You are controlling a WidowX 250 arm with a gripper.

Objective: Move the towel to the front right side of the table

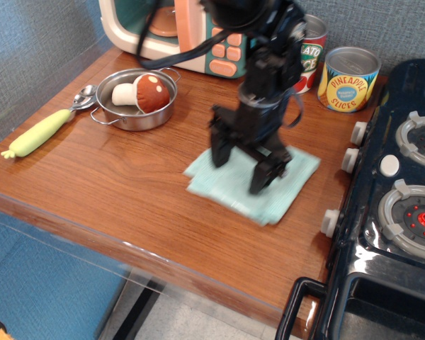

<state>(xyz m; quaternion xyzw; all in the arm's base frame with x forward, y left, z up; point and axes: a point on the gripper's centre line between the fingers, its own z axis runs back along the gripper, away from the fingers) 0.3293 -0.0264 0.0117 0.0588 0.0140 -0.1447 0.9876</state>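
The towel [251, 183] lies flat on the table [127, 191], just left of the stove [389, 212] and short of the table's front edge. It is roughly square but set on a slant: its slightly longer axis runs from the corner nearest the front left up to the corner nearest the stove's knobs. The front corner points toward the table's rounded edge. Its outline is blurred.

The gripper [244, 166] stands upright over the towel with its two fingers spread wide, both tips pressed down on the cloth, one near the towel's left part, one near its middle. Nothing is pinched between them.

Behind the towel, against the wall, stand two cans. The yellow can [348, 79], just left of the stove's back corner, reads "PINEAPPLE SLICES". The red can [308, 53] beside it shows part of a word, "ATO"; the rest is hidden by the arm.

Further left of the stove: a toy microwave [191, 35] with orange buttons, unlabelled as far as can be read; a steel pot [136, 106] holding a toy mushroom [145, 92]; a spoon [42, 131] with a yellow-green handle.
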